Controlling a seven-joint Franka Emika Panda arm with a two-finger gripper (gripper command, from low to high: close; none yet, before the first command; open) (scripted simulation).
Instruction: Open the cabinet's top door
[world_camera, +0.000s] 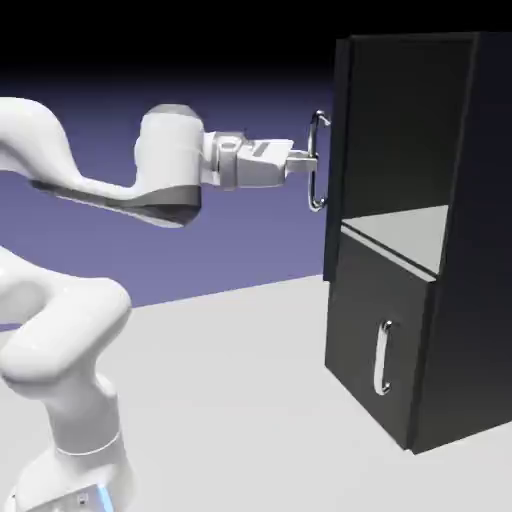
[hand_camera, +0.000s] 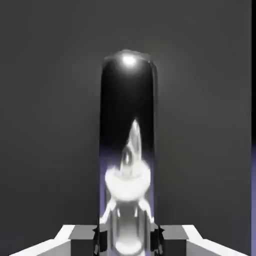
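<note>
In the exterior view, the robot's white two-fingered pincer (world_camera: 302, 161) grips the curved silver bar handle (world_camera: 313, 165) of the tall black top door (world_camera: 338, 160), which stands open at the left of the matte black cabinet (world_camera: 490, 240), its grey shelf (world_camera: 405, 235) exposed. In the hand view, the handle (hand_camera: 128, 150) fills the space between the fingertips (hand_camera: 85, 240), the dark door panel (hand_camera: 50, 125) behind it.

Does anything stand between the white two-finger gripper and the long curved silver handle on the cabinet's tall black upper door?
Nothing visible: the gripper is already closed on the silver handle.

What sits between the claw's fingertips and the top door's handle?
No gap shows: in the hand view, the claw's fingertips close on the handle itself.
</note>
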